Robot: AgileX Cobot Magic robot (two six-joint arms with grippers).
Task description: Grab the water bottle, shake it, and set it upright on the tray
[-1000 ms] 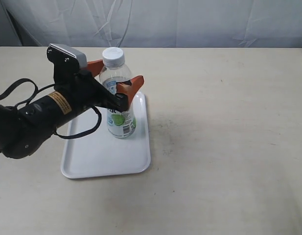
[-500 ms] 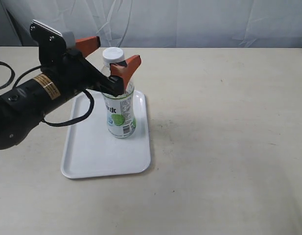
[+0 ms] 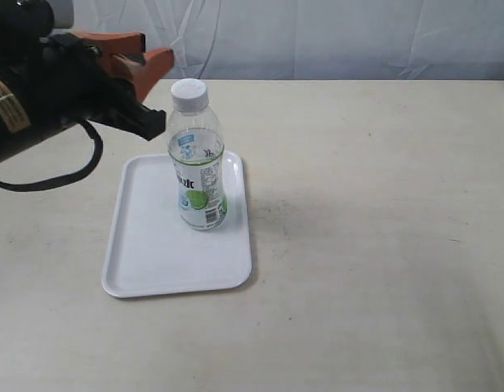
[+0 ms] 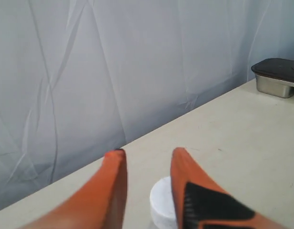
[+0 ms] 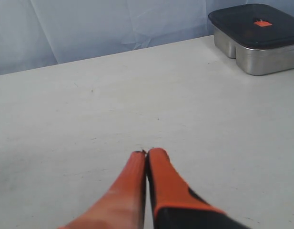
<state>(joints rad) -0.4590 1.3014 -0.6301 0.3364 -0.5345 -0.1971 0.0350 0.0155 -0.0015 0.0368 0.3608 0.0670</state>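
The water bottle (image 3: 197, 159) is seen upright on the tray (image 3: 153, 253), near its right rim, left of centre on the desk (image 3: 382, 204). The left end effector (image 3: 156, 47) is held at the upper left of the frame, clear of the bottle, jaws spread and empty. The right end effector (image 5: 146, 151) is pressed closed on nothing

- Left gripper (image 3: 156, 47): tapered orange fingers, black inner pad.
- Left arm (image 3: 64, 90): bulky black casing, yellow label (image 3: 6, 114), looping black cable (image 3: 72, 175).
- Right gripper (image 5: 147, 151): matching orange fingers.
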